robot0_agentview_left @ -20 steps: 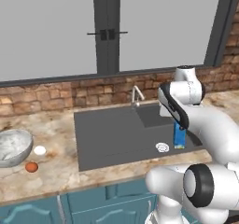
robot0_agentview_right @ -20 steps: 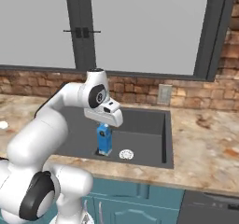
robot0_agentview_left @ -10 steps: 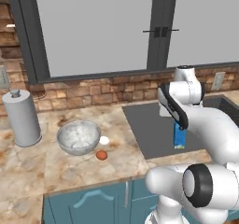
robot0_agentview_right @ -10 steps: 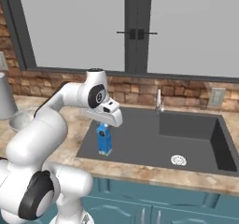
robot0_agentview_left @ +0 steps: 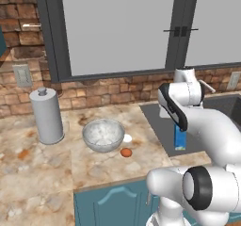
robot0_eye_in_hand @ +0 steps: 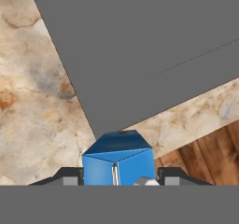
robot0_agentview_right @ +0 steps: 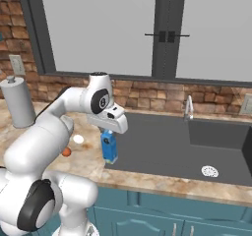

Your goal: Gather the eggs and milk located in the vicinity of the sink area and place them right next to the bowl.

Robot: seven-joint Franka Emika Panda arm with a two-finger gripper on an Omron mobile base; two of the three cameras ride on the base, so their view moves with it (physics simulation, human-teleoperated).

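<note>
Milk is the thing in hand now: the blue carton hangs upright under the gripper, above the near left corner of the sink, where the basin meets the counter. In the hand view the two fingers stand on either side of the carton's gabled top and pinch it between them. Its base seems to be off the surface, but the base views are too coarse to be sure of this.

Both eggs already lie close to the bowl. The white egg is just beside its rim on the sink side, and the brown egg lies a little nearer to the counter's front edge, also near the bowl. So the egg part of the task looks finished.

What is left, as I judge it, is to carry the milk over the counter toward the bowl, to set it down upright next to the eggs, and to let it go. A grey canister stands on the far side of the bowl and is out of the way.
</note>
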